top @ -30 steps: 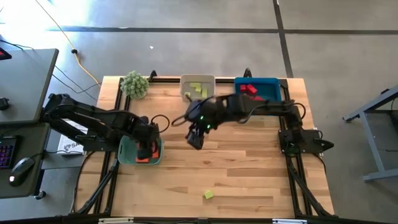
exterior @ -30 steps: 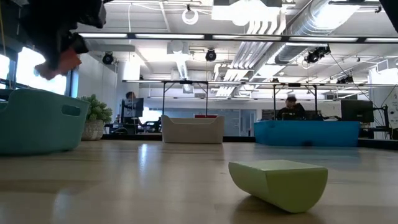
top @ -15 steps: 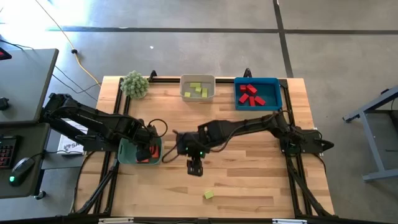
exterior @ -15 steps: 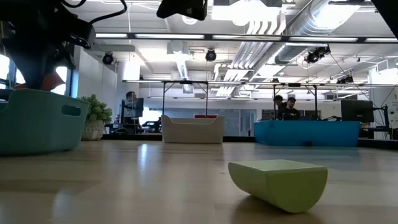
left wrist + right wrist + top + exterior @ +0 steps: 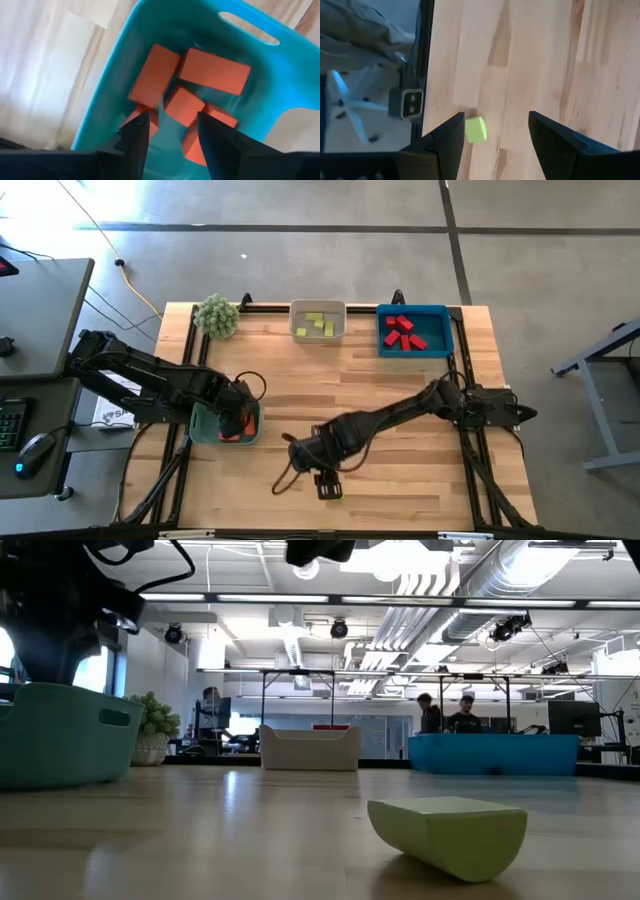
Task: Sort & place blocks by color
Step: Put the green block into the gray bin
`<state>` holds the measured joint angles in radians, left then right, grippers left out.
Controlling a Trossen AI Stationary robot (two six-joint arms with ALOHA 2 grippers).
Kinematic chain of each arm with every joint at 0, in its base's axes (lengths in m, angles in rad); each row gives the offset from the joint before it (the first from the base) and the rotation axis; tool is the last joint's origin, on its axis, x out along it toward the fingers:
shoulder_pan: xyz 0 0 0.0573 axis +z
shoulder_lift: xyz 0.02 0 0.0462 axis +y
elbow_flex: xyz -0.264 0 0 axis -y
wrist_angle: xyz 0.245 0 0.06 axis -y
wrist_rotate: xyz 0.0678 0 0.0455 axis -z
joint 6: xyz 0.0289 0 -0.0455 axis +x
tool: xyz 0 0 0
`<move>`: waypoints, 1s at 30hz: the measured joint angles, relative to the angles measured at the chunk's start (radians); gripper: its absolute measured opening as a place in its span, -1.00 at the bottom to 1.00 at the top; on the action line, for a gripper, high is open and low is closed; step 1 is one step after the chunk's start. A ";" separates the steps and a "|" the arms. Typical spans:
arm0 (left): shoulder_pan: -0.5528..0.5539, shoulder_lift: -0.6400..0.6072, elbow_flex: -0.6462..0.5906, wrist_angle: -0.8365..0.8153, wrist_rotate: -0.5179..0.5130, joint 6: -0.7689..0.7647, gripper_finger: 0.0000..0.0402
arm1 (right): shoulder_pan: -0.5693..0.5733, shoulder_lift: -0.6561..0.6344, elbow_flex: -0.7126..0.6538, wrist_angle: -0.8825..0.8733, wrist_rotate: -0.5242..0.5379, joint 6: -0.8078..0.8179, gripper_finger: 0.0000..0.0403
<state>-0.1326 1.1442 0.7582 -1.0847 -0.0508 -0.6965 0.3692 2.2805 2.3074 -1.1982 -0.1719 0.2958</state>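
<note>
A yellow-green block [image 5: 476,129] lies on the wooden table near its near edge and also shows in the low view [image 5: 448,835]. My right gripper [image 5: 495,120] is open above it, and its arm covers the block in the high view [image 5: 328,485]. My left gripper [image 5: 172,119] is open, pointing down into the teal bin [image 5: 203,426] at the table's left. Several orange blocks [image 5: 212,71] lie on the bin's floor below the fingers. The left gripper also shows in the high view [image 5: 233,423].
A cream tray [image 5: 318,308] with yellow-green blocks and a blue tray [image 5: 440,330] with dark red blocks stand at the far edge. A fuzzy green plant [image 5: 216,315] stands at the far left. The table's edge frame [image 5: 422,50] is close to the block. People show far off in the room.
My right gripper has swung from the middle of the table toward the near edge and now stands over the yellow-green block. My left gripper has gone down into the teal bin. The orange block seen at its fingers above the rim no longer shows in the low view.
</note>
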 joint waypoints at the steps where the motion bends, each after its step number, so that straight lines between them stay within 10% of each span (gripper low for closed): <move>1: 0.000 0.000 0.000 0.000 0.009 -0.013 -0.25 | 0.011 0.002 0.000 -0.011 0.008 0.000 0.02; 30: -0.248 0.000 0.052 0.216 0.027 -0.316 -0.25 | 0.188 0.201 0.000 -0.066 0.171 -0.025 0.02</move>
<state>-0.3806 1.1442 0.8102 -0.8684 -0.0237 -1.0128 0.5571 2.4817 2.3074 -1.2640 -0.0013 0.2707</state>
